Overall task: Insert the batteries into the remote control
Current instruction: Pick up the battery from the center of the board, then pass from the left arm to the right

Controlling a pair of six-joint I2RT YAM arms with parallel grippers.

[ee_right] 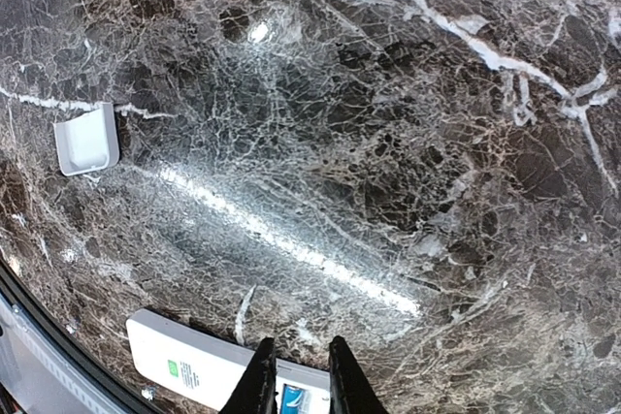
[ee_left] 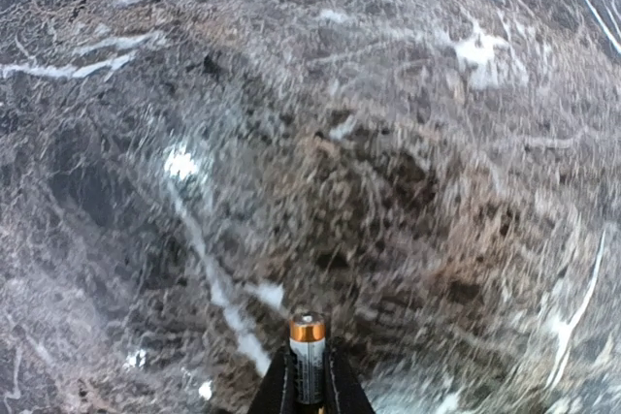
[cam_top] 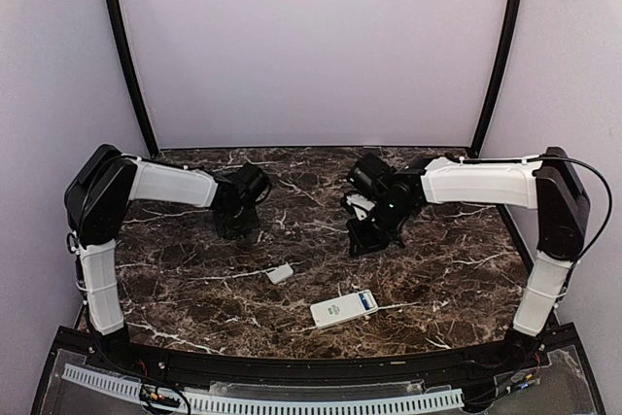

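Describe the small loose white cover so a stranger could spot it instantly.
On the dark marble table, look near the front edge for the long white remote control. Just left of and beyond it, lying apart, is the cover: far smaller than the remote, plain white, with a raised rim and no label or blue.

left arm (cam_top: 173,184) and right arm (cam_top: 481,182) have white shells and black joints.

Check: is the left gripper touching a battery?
Touching. The left wrist view shows the left gripper clamped on both sides of the battery.
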